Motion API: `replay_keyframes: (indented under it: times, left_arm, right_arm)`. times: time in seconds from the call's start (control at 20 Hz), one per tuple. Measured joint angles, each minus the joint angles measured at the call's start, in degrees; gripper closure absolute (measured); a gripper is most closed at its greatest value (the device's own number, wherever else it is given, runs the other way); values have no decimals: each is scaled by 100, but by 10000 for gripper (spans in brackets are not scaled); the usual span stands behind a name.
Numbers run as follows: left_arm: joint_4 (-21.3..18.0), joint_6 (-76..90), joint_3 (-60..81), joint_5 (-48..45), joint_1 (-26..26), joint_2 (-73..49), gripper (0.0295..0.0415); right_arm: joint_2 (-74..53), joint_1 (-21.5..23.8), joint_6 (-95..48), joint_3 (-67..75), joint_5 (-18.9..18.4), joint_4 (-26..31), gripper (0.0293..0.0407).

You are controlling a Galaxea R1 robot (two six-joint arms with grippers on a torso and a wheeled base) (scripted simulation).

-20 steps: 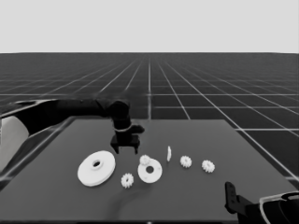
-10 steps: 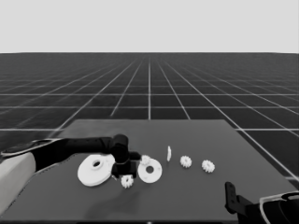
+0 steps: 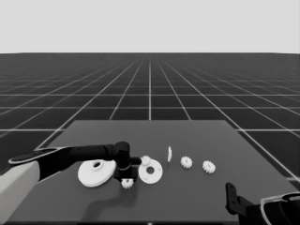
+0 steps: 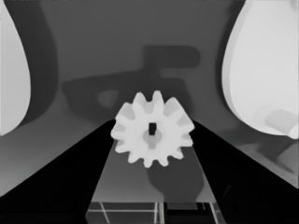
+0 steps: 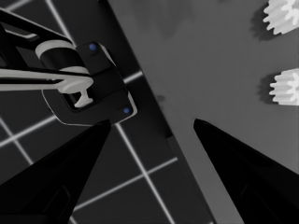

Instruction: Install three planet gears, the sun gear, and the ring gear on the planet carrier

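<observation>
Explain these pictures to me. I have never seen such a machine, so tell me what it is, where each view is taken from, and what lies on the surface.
It is a simulated robot with two arms, each ending in a two-fingered tool. The wide picture looks down across a dark table from the robot's head. The other two come from cameras on its wrists.

On the table lie white parts: a larger round part, a smaller round part, a thin white piece and four gears.

The left tool is down between the two round parts, at the near gear. I cannot tell whether it grips that gear. A second gear sits at the smaller part's far edge, and two others lie farther right.

The right tool waits open at the table's corner, holding nothing.
</observation>
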Motion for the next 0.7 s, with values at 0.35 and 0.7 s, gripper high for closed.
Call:
replay_keyframes:
  times: [0.35, 0.7]
  left_arm:
    - [2, 2, -2, -1, 0, 1, 398]
    - [-2623, -694, 1013, 380, -2650, -223, 398]
  right_arm:
    - [0, 0, 0, 0, 0, 0, 315]
    - [0, 0, 0, 0, 0, 0, 315]
